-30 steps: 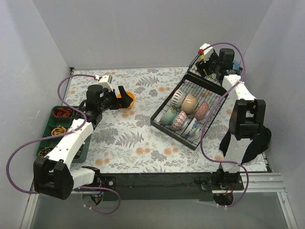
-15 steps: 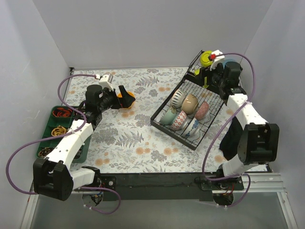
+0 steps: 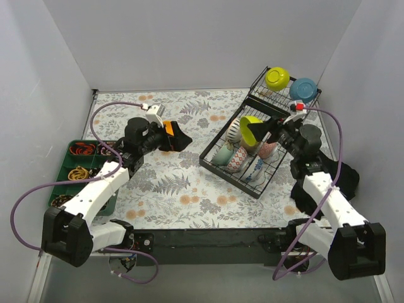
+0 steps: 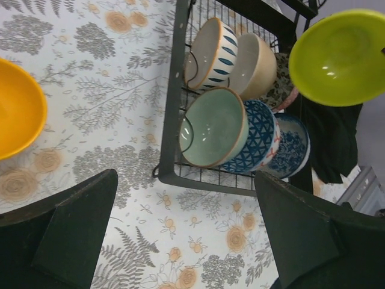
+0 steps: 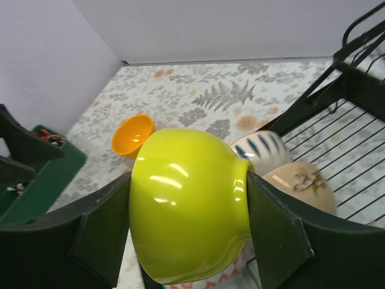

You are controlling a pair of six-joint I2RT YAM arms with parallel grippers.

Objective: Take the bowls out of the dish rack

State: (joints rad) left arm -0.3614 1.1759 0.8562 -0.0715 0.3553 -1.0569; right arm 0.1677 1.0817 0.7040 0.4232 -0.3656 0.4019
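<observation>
**A:** Item one, lime bowl (image 5: 189,205). Where was it, and how was it held?

**B:** It was clamped between the right fingers (image 5: 278,236), one on each side of its outer wall. It was carried tipped on its side above the dish rack (image 4: 171,102). Glossy, smooth, round-bellied. I judged it slippery, since the fingers met a curved shiny wall rather than the rim.

**A:** Risk entry?

**B:** It could slip or rotate in the grip if swung quickly. A drop there would have landed on the striped bowl (image 5: 258,149) and beige bowl (image 5: 301,183), which stood on edge just below. Both looked ceramic, so chipping seemed possible.

**A:** Left fingers (image 4: 78,235)?

**B:** Spread wide and holding nothing, above the floral tabletop (image 4: 108,72), just beside the orange bowl (image 4: 15,117). That bowl sat upright on the tabletop, out of the rack. Plain and smooth, probably plastic.

**A:** Second risk?

**B:** Both arms were near the same stretch of tabletop. The carried bowl could have clipped the left arm or come down on the orange one.

**A:** Stock left in the rack?

**B:** On the lower grid:
- pale-green bowl (image 4: 210,126), blue lattice bowl (image 4: 257,135) and blue-and-white bowl (image 4: 293,144), leaning on edge and touching
- pink bowl (image 3: 269,149) behind them, partly hidden

On the upper tier:
- second lime bowl (image 3: 276,78)
- blue bowl (image 3: 303,89)

The rack was thin black wire in an open grid. A knock to one leaning bowl could have toppled its neighbours.
</observation>
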